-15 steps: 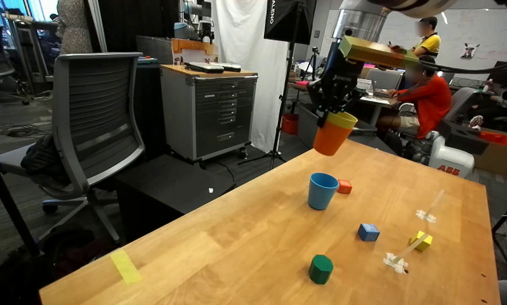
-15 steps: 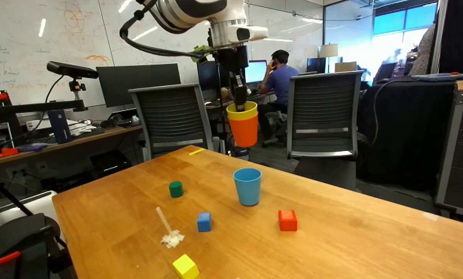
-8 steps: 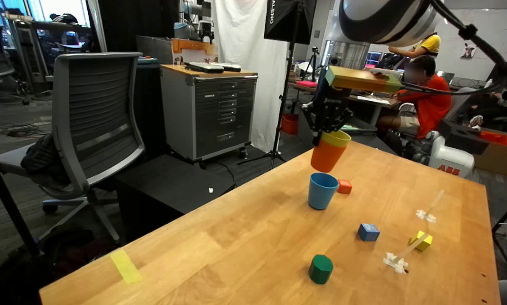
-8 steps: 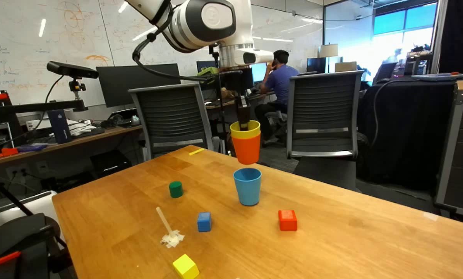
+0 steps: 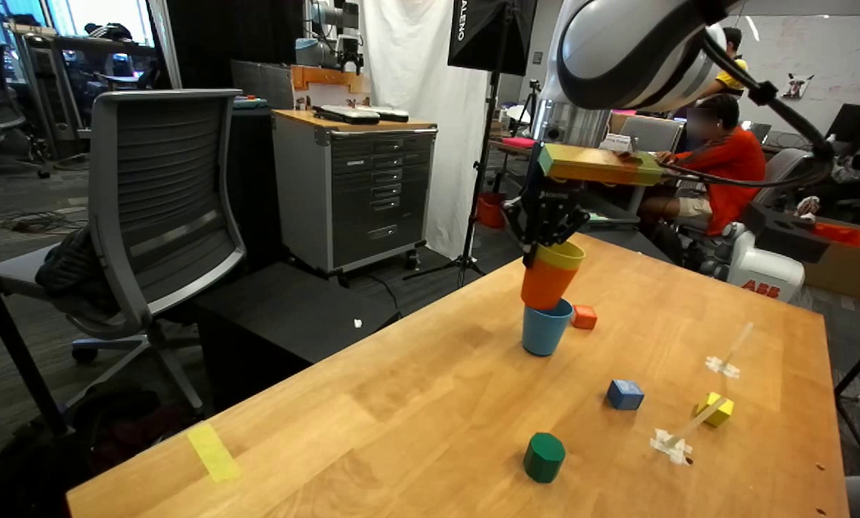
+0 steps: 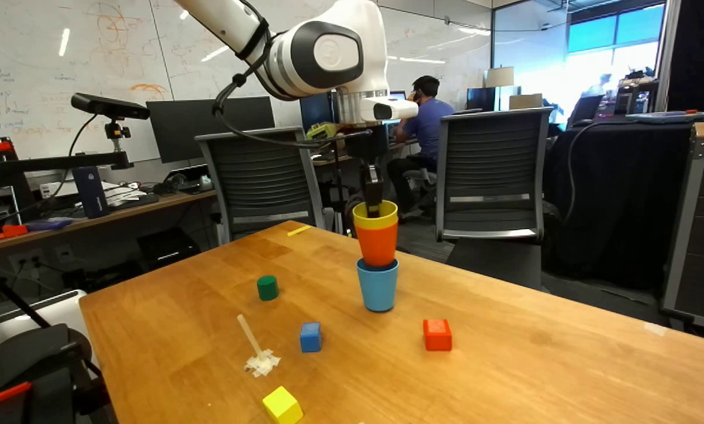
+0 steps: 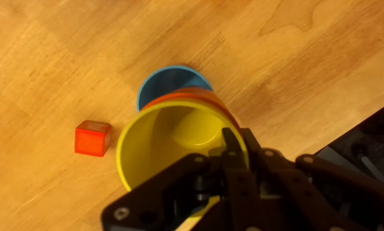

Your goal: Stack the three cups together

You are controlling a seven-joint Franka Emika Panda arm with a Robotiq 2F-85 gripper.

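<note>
The table point(image 5: 372, 432) spans both exterior views; the gripper point(image 7: 238, 136), closed to a narrow gap, pinches the rim of the yellow cup point(image 6: 382, 222); that cup is nested, tilted, in the orange cup point(image 6: 378, 246), whose base is at the mouth of the upright blue cup point(image 6: 379, 291); apart from these lie the green block point(image 6: 267, 288), red block point(image 6: 437, 335), yellow block point(image 6: 282, 405) and blue block point(image 6: 311, 337).

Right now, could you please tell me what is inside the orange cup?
The yellow cup is nested in the orange cup, its rim standing above. One finger of the tool reaches into the yellow cup. Below it, the orange cup's floor is covered and cannot be seen.
</note>
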